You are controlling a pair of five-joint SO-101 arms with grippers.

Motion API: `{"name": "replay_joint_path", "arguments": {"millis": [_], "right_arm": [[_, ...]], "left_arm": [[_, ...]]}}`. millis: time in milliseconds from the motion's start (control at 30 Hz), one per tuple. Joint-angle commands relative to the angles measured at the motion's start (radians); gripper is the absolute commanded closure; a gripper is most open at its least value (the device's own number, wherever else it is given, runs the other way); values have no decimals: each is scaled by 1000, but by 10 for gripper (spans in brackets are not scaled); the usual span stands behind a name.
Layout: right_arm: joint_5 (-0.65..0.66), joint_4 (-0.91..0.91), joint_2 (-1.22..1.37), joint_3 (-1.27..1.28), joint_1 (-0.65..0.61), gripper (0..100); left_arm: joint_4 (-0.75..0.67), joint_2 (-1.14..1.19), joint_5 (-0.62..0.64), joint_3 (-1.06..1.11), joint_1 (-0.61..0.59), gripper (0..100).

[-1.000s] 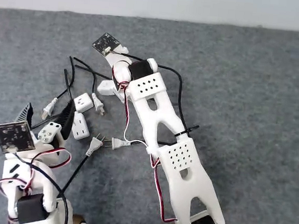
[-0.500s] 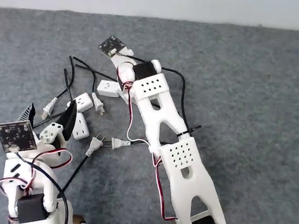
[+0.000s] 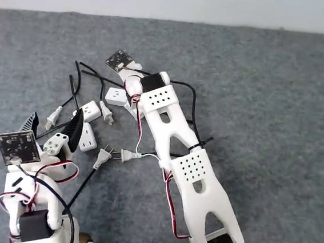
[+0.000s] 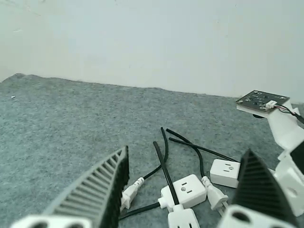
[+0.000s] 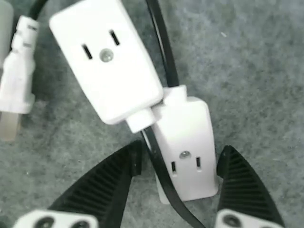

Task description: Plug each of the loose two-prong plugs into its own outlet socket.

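Four white outlet sockets lie on the grey carpet: two (image 3: pixel 117 96) by the right arm's wrist, one (image 3: pixel 91 111) in the middle, one (image 3: pixel 87 136) nearest the left arm. Loose white two-prong plugs on black cords lie around them (image 3: pixel 52 116) (image 3: pixel 106 114) (image 3: pixel 102 157) (image 3: pixel 128 155). My right gripper (image 5: pixel 183 148) is open, its black fingers (image 5: pixel 104 190) on either side of a socket (image 5: pixel 185 152), with a second socket (image 5: pixel 107 61) and a plug (image 5: pixel 16 95) just beyond. My left gripper (image 4: pixel 186 154) is open and holds nothing, short of the sockets (image 4: pixel 185 189).
Black cords (image 3: pixel 83 74) loop across the carpet behind the sockets. The right arm (image 3: pixel 167 122) stretches diagonally over the middle of the table, above the two plugs lying prong to prong. A pale wall (image 4: pixel 152 42) runs along the table's far edge. Open carpet lies to the right.
The right arm's wrist has lowered toward the socket, with barely any sideways movement. The left arm has barely shifted.
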Motion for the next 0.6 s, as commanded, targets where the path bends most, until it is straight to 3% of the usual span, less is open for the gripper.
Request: {"name": "replay_joint_path", "arguments": {"millis": [0,67,133,233,567], "right_arm": [[3,-7,-13,-57,-18,835],[2,-15,-10,-57,-18,996],[2,-13,-10,-54,-18,950],[2,-13,-10,-55,-18,998],[-37,101,-50,-132,-39,990]], "left_arm": [[-29,-6,-12,-12,5,641],[-29,-6,-12,-12,5,641],[-29,-6,-12,-12,5,641],[-29,-6,-12,-10,5,641],[-49,-5,-12,-7,3,641]]}}
